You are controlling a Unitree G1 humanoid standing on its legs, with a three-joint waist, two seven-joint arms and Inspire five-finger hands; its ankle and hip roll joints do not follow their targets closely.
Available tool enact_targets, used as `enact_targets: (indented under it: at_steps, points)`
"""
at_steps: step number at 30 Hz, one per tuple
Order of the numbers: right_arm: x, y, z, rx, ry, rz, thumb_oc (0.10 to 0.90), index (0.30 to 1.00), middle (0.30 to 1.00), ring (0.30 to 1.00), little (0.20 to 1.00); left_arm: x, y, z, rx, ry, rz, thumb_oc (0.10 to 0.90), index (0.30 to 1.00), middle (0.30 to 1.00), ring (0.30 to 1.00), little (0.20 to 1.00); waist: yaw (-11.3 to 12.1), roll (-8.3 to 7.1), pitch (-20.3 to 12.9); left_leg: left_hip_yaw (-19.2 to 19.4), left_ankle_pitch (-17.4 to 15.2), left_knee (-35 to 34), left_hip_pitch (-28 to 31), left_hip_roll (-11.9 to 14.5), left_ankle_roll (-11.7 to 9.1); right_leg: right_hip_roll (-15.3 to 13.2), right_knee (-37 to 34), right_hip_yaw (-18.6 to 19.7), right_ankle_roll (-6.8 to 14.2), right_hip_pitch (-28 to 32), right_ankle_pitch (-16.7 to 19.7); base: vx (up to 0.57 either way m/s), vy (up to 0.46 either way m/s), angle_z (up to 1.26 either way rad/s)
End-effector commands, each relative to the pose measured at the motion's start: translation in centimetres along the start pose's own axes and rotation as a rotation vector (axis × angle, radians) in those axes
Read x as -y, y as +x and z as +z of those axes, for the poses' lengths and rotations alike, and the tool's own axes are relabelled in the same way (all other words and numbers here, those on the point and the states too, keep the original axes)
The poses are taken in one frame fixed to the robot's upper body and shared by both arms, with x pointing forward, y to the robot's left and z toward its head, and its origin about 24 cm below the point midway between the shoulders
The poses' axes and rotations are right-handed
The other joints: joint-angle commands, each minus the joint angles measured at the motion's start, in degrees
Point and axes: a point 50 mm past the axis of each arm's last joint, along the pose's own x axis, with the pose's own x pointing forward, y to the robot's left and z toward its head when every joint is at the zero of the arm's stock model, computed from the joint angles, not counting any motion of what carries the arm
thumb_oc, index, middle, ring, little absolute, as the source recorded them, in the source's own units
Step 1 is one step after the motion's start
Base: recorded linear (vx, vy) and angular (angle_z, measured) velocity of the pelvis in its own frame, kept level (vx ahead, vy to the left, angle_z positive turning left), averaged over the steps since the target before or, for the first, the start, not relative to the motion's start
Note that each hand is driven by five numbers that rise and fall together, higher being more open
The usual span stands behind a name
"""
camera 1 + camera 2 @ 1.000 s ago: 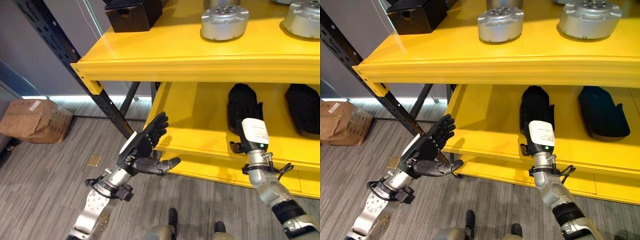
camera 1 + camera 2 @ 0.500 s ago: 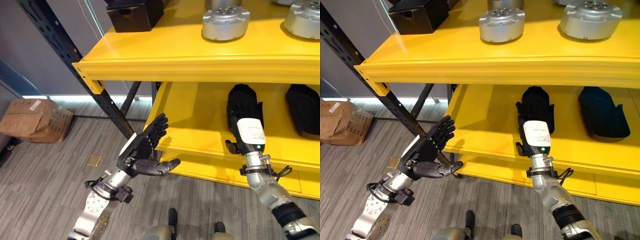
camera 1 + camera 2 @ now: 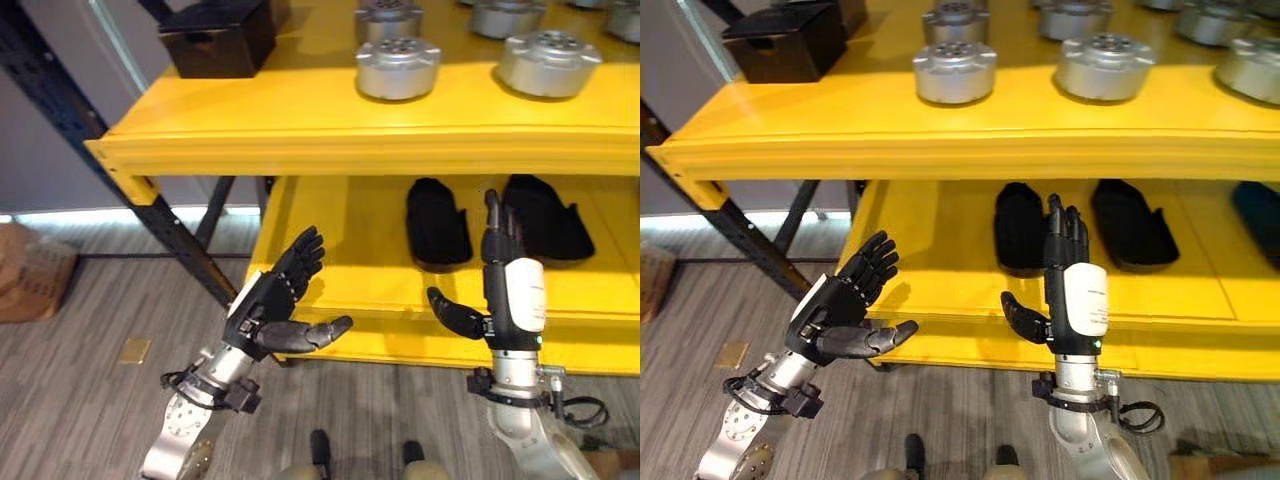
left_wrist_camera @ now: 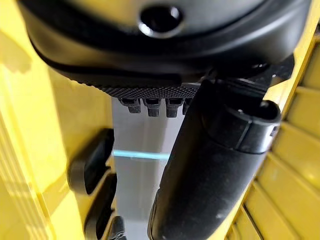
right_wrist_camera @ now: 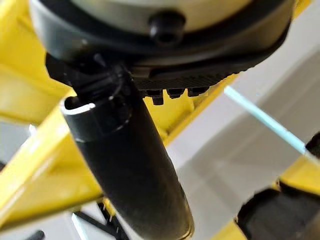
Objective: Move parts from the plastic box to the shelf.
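Left hand (image 3: 268,305) hangs empty, fingers spread, off the shelf's (image 3: 300,140) lower front-left corner. Right hand (image 3: 505,290) stands upright at the lower tier's front edge, fingers straight, holding nothing, judged free to fetch again. Black box (image 3: 215,35): one, upper left corner. Silver parts (image 3: 398,68): at least five on the upper tier. Black parts (image 3: 438,220): three, lower tier.

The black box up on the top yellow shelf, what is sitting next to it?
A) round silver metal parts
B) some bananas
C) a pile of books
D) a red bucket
A. The black box stands at the robot's left end of the top yellow shelf, and round silver metal parts sit in rows beside it, toward the robot's right.
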Motion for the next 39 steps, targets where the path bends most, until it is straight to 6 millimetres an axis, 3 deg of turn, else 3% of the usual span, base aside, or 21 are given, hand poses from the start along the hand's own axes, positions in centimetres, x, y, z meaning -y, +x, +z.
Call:
enact_targets:
  at_steps: [1,5,7,9,13,17,19,25,28,29,34,37,39]
  points:
    - [1.3,2.5,0.1,0.062,0.039,-0.103,0.9,1.0,1.0,1.0,1.0,0.7,1.2,3.3,0.232,-0.002,-0.09,0.9,1.0,1.0,1.0,1.0,0.17,-0.31,-4.6,5.31,-9.84,2.81,4.81,-0.37,0.21,3.06,3.42,0.89,-0.72,-3.48,-1.67,-0.02,0.284,-0.39]
    - [1.6,1.5,-0.2,0.014,0.038,-0.069,0.9,1.0,1.0,1.0,1.0,1.8,1.8,3.0,0.236,-0.023,-0.164,0.9,1.0,1.0,1.0,1.0,-2.22,-1.25,-4.81,8.39,-10.26,1.63,5.25,-0.97,1.19,2.42,2.75,3.03,0.93,-4.65,-0.11,0.0,0.256,-0.4]
    - [1.3,1.4,-0.2,0.016,0.073,-0.029,0.9,1.0,1.0,1.0,1.0,2.0,2.5,3.0,0.238,-0.002,-0.135,0.9,1.0,1.0,1.0,1.0,-3.28,-1.43,-3.57,12.63,-10.75,1.56,5.66,-0.91,1.46,1.45,4.72,-0.14,1.85,-6.21,-0.49,-0.09,0.221,-0.48]
    - [0.7,1.9,0.6,0.062,0.13,0.001,0.9,1.0,1.0,1.0,1.0,1.3,2.5,3.1,0.248,0.026,-0.061,0.9,1.0,1.0,1.0,1.0,-2.19,-1.55,-2.82,18.67,-10.91,2.82,5.58,0.6,1.83,-1.88,9.75,-6.96,3.1,-8.61,-1.22,-0.15,0.042,-1.49]
    - [-0.3,2.5,-0.3,0.034,0.097,-0.027,0.9,1.0,1.0,1.0,1.0,1.3,2.6,2.5,0.219,0.061,-0.057,0.9,1.0,1.0,1.0,1.0,-1.02,-1.32,-2.99,20.05,-12.37,5.57,4.62,1.25,3.12,-5.4,16.1,-8.82,3.77,-9.14,-3.38,-0.12,-0.048,-0.97]
    - [-0.4,2.8,-0.7,0.032,0.108,-0.054,0.9,1.0,1.0,1.0,1.0,0.9,2.2,2.3,0.218,0.054,-0.081,0.9,1.0,1.0,1.0,1.0,0.42,-0.98,-3.37,21.69,-12.54,7.4,3.53,2.15,3.72,-7.56,20.88,-10.86,2.68,-9.46,-2.61,-0.1,-0.16,-0.18]
    - [-0.4,3.0,-0.6,0.027,0.12,-0.062,0.9,1.0,1.0,1.0,1.0,0.8,2.0,2.4,0.226,0.069,-0.088,0.9,1.0,1.0,1.0,1.0,0.99,-0.77,-3.65,22.41,-12.21,7.44,3.33,2.58,3.79,-7.13,21.01,-12.06,2.06,-9.09,-2.8,-0.13,-0.261,-0.37]
    - [-0.9,3.1,-1.2,-0.04,0.129,-0.081,0.9,1.0,1.0,1.0,1.0,0.4,2.8,3.2,0.265,0.051,-0.082,0.9,1.0,1.0,1.0,1.0,0.97,-0.69,-4.44,25.37,-9.68,5.85,3.52,5.02,0.75,-4.28,12.13,-16.07,1.12,-5.3,-3.98,-0.11,-0.331,-0.68]
    - [-0.6,2.9,-1.8,-0.069,0.104,-0.092,0.9,1.0,1.0,1.0,1.0,0.4,2.7,3.2,0.271,0.04,-0.096,0.9,1.0,1.0,1.0,1.0,0.6,-0.67,-4.87,26.01,-8.52,4.72,3.71,5.79,-0.36,-3.23,9.01,-16.43,0.56,-3.89,-3.36,-0.07,-0.293,-0.43]
    - [-0.2,2.6,-2.4,-0.094,0.092,-0.094,0.9,1.0,1.0,1.0,1.0,0.5,2.6,3.2,0.275,0.047,-0.094,0.9,1.0,1.0,1.0,1.0,-0.08,-0.63,-5.21,27.17,-7.11,3.43,3.99,6.67,-1.68,-2.1,5.55,-16.66,-0.01,-2.78,-2.2,-0.09,-0.358,-0.51]
    - [0.0,2.4,-3.0,-0.099,0.065,-0.073,0.9,1.0,1.0,1.0,1.0,0.4,2.8,3.3,0.287,0.025,-0.072,0.9,1.0,1.0,1.0,1.0,-1.41,-0.69,-5.31,28.43,-5.49,2.74,3.57,8.14,-3.24,0.78,3.08,-15.92,-1.92,-2.1,-2.41,-0.08,-0.29,-0.32]
    - [0.2,2.4,-3.0,-0.088,0.073,-0.068,0.9,1.0,1.0,1.0,1.0,0.5,3.1,3.4,0.305,0.029,-0.065,0.9,1.0,1.0,1.0,1.0,-2.0,-1.05,-5.3,26.73,-5.69,4.42,2.19,9.24,-3.72,2.24,3.11,-14.21,-3.19,-2.7,-3.05,-0.04,-0.212,-0.43]
    - [-0.2,2.3,-2.9,-0.064,0.101,-0.025,0.9,1.0,1.0,1.0,1.0,0.5,3.0,3.6,0.312,0.052,-0.055,0.9,1.0,1.0,1.0,1.0,-1.13,-1.09,-5.15,19.8,-6.42,6.28,1.02,8.49,-3.89,3.33,3.59,-10.43,-3.87,-3.48,-3.71,0.03,-0.193,-1.08]
